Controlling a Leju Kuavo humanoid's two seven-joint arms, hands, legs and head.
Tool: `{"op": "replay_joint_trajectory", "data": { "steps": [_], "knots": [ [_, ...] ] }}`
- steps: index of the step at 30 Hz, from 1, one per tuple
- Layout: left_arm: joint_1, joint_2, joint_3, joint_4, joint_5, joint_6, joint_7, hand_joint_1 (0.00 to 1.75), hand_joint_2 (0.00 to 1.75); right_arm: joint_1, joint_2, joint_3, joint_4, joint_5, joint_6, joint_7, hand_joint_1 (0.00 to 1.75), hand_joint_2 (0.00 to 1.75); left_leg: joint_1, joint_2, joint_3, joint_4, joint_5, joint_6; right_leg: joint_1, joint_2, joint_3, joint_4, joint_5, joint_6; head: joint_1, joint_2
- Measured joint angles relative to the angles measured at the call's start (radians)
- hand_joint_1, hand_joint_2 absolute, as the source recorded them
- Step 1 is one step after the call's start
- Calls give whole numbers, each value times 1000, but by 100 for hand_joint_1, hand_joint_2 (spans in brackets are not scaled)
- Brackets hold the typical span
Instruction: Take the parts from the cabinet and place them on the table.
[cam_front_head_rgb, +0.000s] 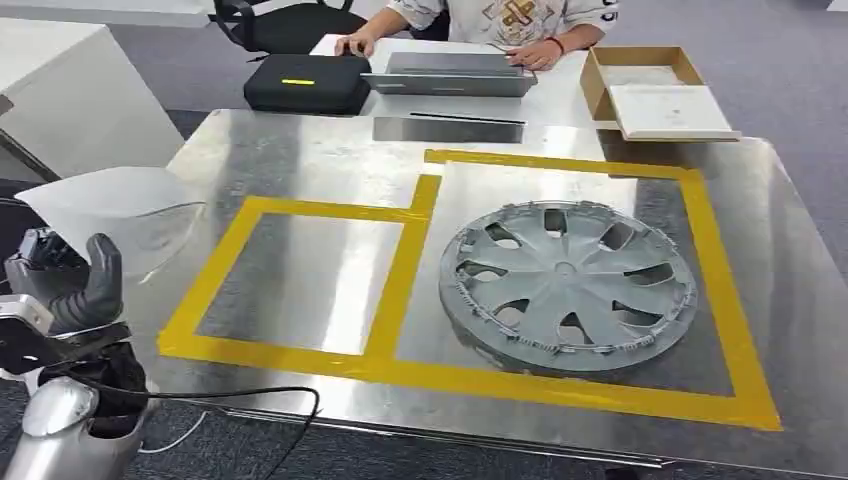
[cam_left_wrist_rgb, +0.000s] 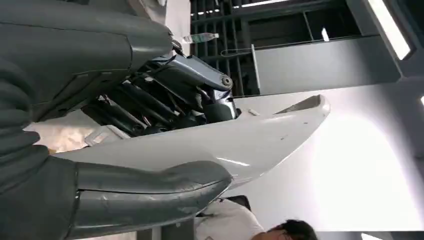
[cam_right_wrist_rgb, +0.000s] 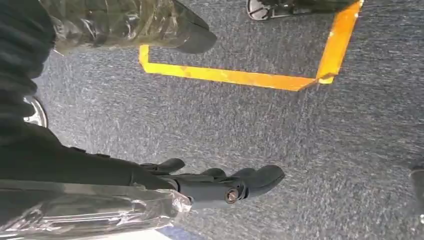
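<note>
**One part held, one already on the tabletop**

The left hand (cam_front_head_rgb: 85, 285) grips one white curved panel (cam_front_head_rgb: 115, 205) at the steel tabletop's (cam_front_head_rgb: 330, 150) left edge. One grey wheel cover (cam_front_head_rgb: 568, 287) lies inside the larger of two yellow tape boxes (cam_front_head_rgb: 410, 290). The right hand (cam_right_wrist_rgb: 220, 185) hangs over carpet, fingers loosely extended, holding nothing. No writing is legible.

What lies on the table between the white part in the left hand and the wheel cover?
In the head view, just the smaller yellow-taped rectangle, bare metal inside, separates white part from wheel cover.
</note>
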Motion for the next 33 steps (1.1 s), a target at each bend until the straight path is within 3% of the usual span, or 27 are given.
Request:
{"op": "replay_joint_trajectory", "data": {
  "steps": [3,5,6,8,9,10,12,13,14,15,18,20,21,23,24,25,26,27,28,29,30,31,33],
  "knots": [
    [1,0,19,16,22,-32,7,175,175,0,0,0,0,2,2,0,0,175,-3,-1,-5,-5,-7,13,-3,-3,-4,-5,3,14,0,0],
    [-2,0,29,26,30,-56,9,175,175,-1,0,1,0,4,2,0,0,175,6,0,0,-14,-1,24,-4,-3,-17,15,-16,26,1,0],
    [-7,0,31,33,32,-75,9,175,175,-2,0,2,0,6,5,-1,0,175,7,1,0,-14,-1,31,-4,-4,-40,64,-47,31,8,0],
    [-12,1,33,55,35,-109,10,175,175,-3,0,6,0,8,9,0,0,175,5,1,-2,-14,-1,35,-7,-4,-120,233,-122,37,6,0],
    [-14,1,37,69,35,-126,10,175,175,-3,-1,9,0,10,10,0,0,175,5,1,-2,-14,-1,35,-7,-4,-157,304,-142,39,8,0],
    [-18,1,40,86,35,-138,10,175,175,-3,-1,10,0,11,14,1,0,175,4,1,-1,-14,-1,35,-7,-4,-169,320,-134,39,6,0],
    [-27,1,43,111,34,-161,10,175,175,-5,-2,12,0,15,20,2,0,175,4,-1,1,-14,-2,34,-7,-4,-132,232,-67,36,7,0],
    [-35,1,47,127,34,-179,10,175,175,-8,-2,15,0,18,21,2,0,175,4,-1,4,-13,-3,33,-7,-4,-81,123,-12,30,7,0],
    [-42,1,48,140,34,-197,10,175,175,-11,-3,17,0,19,24,3,0,175,4,-2,6,-13,-4,31,-6,-4,-38,37,23,25,8,0],
    [-48,0,49,152,34,-216,9,175,175,-15,-5,18,0,20,27,3,0,175,-1,-2,4,-13,-5,24,-1,-4,-17,4,3,20,6,0],
    [-65,2,51,194,16,-273,1,175,175,-16,-5,25,0,23,37,5,0,175,2,-1,-1,-14,1,8,2,-1,-19,3,10,9,6,0],
    [-71,1,51,217,-3,-300,-1,175,175,-19,-7,28,-1,24,40,6,0,175,3,-1,-1,-6,-11,-4,-7,-2,-12,-11,21,-9,6,0],
    [-80,2,51,233,-16,-309,-1,175,175,-22,-8,31,-2,24,42,7,0,175,3,-1,-15,26,-37,-9,-7,-2,-11,-13,21,-13,0,0],
    [-95,1,49,270,-41,-321,-1,175,175,-24,-8,37,-2,24,45,9,0,175,6,0,-85,179,-116,-17,-7,-3,-11,-13,21,-16,0,0],
    [-97,1,47,288,-55,-326,-3,175,175,-24,-8,39,-2,24,45,10,0,175,5,0,-119,251,-141,-19,-7,-3,-11,-13,21,-17,0,0],
    [-98,1,45,305,-71,-333,-8,175,175,-23,-8,41,-2,24,49,13,0,175,6,0,-138,290,-145,-20,-6,-2,-11,-12,21,-17,0,0],
    [-100,1,41,320,-84,-340,-14,175,175,-23,-10,42,-2,26,53,13,0,175,6,0,-133,280,-125,-19,-6,-2,-10,-12,21,-17,1,0],
    [-106,1,36,332,-95,-347,-21,175,175,-24,-10,43,-2,26,56,14,0,175,5,0,-109,224,-81,-16,-5,-1,-9,-12,20,-17,0,0],
    [-106,1,36,332,-95,-347,-21,175,175,-24,-10,43,-2,26,56,14,0,175,5,0,-109,224,-81,-16,-5,-1,-9,-12,20,-17,0,0],
    [-108,1,34,336,-99,-350,-23,175,175,-25,-10,43,-2,26,57,14,0,175,5,0,-93,190,-61,-14,-4,0,-9,-12,20,-16,0,0],
    [-128,1,23,354,-124,-358,-30,175,175,-28,-10,49,-2,27,60,15,0,175,1,-1,-1,7,5,1,1,0,-5,-11,16,-9,2,0],
    [-138,1,18,363,-134,-359,-30,175,175,-30,-10,53,-3,27,60,15,0,175,0,0,4,-17,-3,5,5,1,-13,-5,16,-4,1,0],
    [-146,1,7,379,-153,-359,-30,175,175,-30,-11,60,-3,27,61,16,0,175,-4,0,-2,-12,-5,12,1,0,-17,-8,17,6,1,0]
  ]
}}
